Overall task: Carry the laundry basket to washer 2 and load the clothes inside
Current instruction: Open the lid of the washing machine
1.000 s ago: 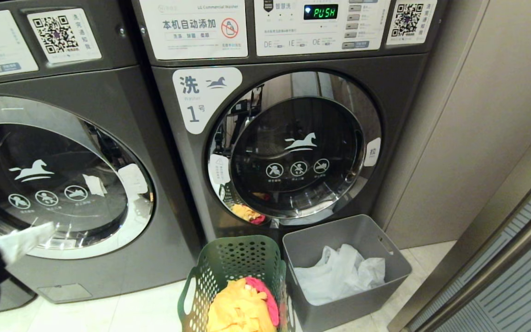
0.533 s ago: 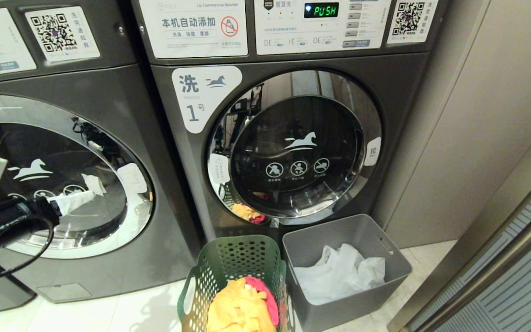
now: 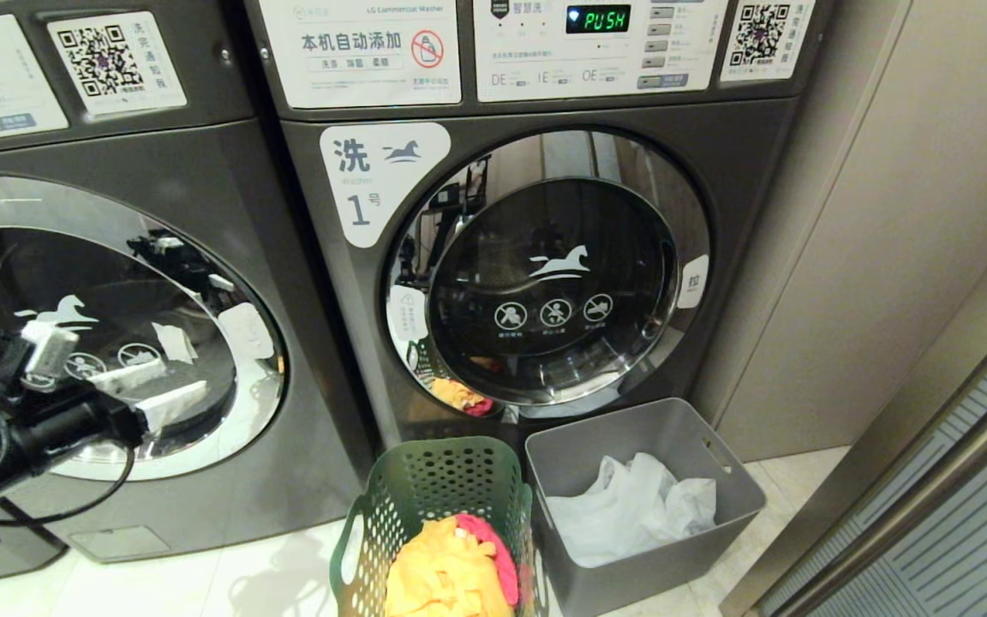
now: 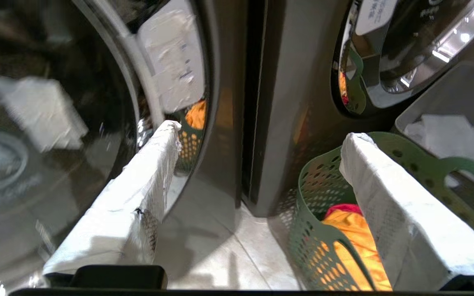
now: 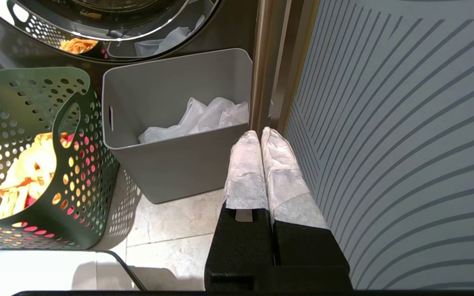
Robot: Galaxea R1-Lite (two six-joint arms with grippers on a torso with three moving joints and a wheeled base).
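The dark green laundry basket (image 3: 433, 493) stands on the floor in front of the machine labelled 1 (image 3: 545, 274). The clothes lie in it, yellow (image 3: 442, 574) with pink-red (image 3: 498, 557) beside it. A like machine (image 3: 116, 343) stands to the left with its door shut; no number label shows on it. My left gripper (image 3: 155, 390) hangs open and empty before that door. In the left wrist view the left gripper (image 4: 261, 135) points toward the gap between the machines, with the basket (image 4: 323, 213) beside one finger. My right gripper (image 5: 260, 133) is shut on nothing, low by the wall.
A plain grey bin (image 3: 665, 570) with white bag-like material (image 3: 631, 506) stands right of the basket, touching it. A striped panel (image 5: 385, 144) runs close along the right gripper. A beige wall (image 3: 870, 214) closes the right side. Pale floor tiles (image 3: 228, 583) lie left of the basket.
The left arm has come up from the lower left edge and moved right across the left machine's door, its wrist turning. Basket, bin and right arm have not moved.
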